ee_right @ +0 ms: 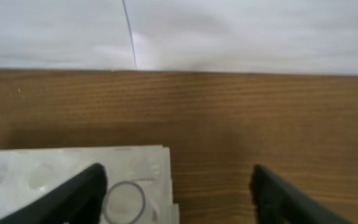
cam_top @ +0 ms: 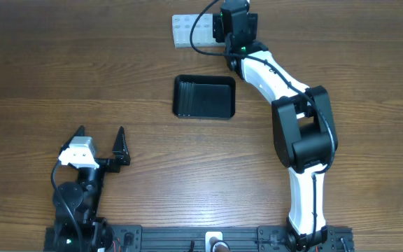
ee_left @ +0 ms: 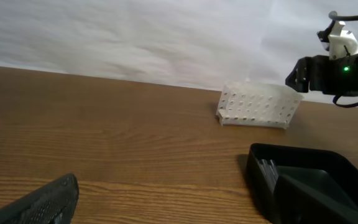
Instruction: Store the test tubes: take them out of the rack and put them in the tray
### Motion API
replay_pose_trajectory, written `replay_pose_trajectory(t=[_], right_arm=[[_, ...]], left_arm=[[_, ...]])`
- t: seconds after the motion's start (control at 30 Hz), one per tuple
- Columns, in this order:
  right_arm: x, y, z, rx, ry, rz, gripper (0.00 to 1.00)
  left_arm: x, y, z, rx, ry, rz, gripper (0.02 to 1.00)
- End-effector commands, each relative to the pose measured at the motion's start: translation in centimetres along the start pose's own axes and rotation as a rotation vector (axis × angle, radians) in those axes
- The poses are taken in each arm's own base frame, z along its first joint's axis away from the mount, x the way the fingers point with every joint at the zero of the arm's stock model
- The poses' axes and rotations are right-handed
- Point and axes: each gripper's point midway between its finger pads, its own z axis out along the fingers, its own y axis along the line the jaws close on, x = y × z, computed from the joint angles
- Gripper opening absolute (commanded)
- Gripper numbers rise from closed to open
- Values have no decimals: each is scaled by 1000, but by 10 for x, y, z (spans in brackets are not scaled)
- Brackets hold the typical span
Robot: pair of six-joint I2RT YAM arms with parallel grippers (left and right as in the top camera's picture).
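A white test tube rack [cam_top: 186, 31] stands at the far edge of the table, with the black tray [cam_top: 203, 112] just in front of it. My right gripper [ee_right: 176, 208] hangs open over the rack's [ee_right: 55, 177] end. One finger is above the rack and the other is past its edge over bare wood. A clear tube rim [ee_right: 124, 202] shows in a rack hole between the fingers. My left gripper [cam_top: 102, 140] stands open near the front left, far from the rack [ee_left: 260, 106] and tray [ee_left: 260, 163]. Faint clear tubes [ee_left: 267, 169] seem to lie in the tray.
A white backdrop [ee_left: 135, 37] rises right behind the rack. A black cable [cam_top: 200, 28] loops over the rack from the right wrist [ee_left: 331, 65]. Bare wooden table [cam_top: 82, 77] lies left of the tray and between the two arms.
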Motion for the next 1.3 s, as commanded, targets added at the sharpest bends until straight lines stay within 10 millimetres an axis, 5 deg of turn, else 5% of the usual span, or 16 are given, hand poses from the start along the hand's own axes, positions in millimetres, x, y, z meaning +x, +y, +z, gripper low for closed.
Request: replay_pose_trajectory(t=[0.03, 1.0, 1.3], right_arm=[[4, 12, 2, -49, 5, 10, 603], [10, 27, 5, -99, 8, 4, 143], [-7, 27, -3, -105, -30, 15, 51]], left_arm=[[2, 4, 0, -19, -4, 14, 1000], [2, 4, 0, -19, -4, 14, 1000], [2, 4, 0, -19, -4, 14, 1000]])
